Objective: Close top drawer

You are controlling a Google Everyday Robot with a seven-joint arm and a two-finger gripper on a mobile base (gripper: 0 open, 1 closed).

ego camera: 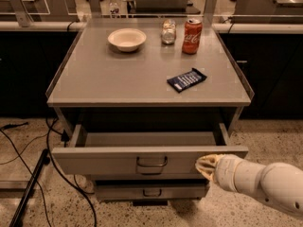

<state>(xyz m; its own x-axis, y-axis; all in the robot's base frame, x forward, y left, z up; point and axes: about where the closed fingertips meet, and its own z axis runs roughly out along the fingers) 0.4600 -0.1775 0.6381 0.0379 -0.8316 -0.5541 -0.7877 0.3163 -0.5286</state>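
Observation:
The top drawer of the gray metal cabinet is pulled out, and its inside looks empty. Its tall flat front carries a small dark bracket handle at centre. My gripper comes in from the lower right on a thick white arm. Its tip is against the right part of the drawer front, to the right of the handle. A shorter gray drawer below is less far out.
On the cabinet top stand a white bowl, a glass jar, a red soda can and a dark snack bar. Black cables and a stand leg lie on the floor at left.

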